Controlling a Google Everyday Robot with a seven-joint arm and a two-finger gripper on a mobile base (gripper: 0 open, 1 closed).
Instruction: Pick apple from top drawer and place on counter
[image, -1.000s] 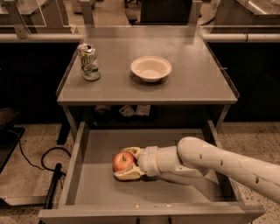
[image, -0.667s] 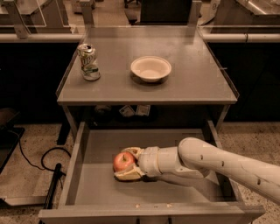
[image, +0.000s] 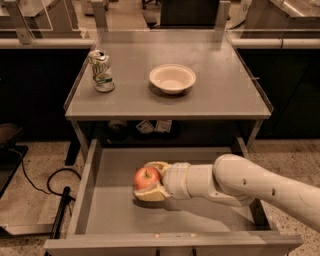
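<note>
Down in the drawer: my pincer (image: 148, 180) sits low over the bare bottom of the top drawer (image: 95, 212), left of middle, and my arm (image: 260, 187) reaches in from the right.
Pincer: clenched on the apple (image: 146, 178), one finger on its far side and one on its near side.
Apple: red with a yellowish patch, inside the drawer; I cannot tell whether it rests on the bottom or hangs just clear.
Risk, slip: the fruit is round and smooth and my fingers cover mostly its right half, so a quick lift or twist could roll it out to the left.
Risk, knock: the front edge of the counter (image: 220, 95) lies above the back of the drawer, so swinging back before I am high enough could bump my wrist or the apple.
Risk, roll: set down too hard, the apple may run toward an edge.
On the counter: a cream bowl (image: 172, 78) near the middle and a dented can (image: 102, 71) at the left; the right side looks the better spot.
In the way: nothing above the apple; only that edge, then the bowl.
Elsewhere: a black cable (image: 45, 182) on the floor, well apart.
</note>
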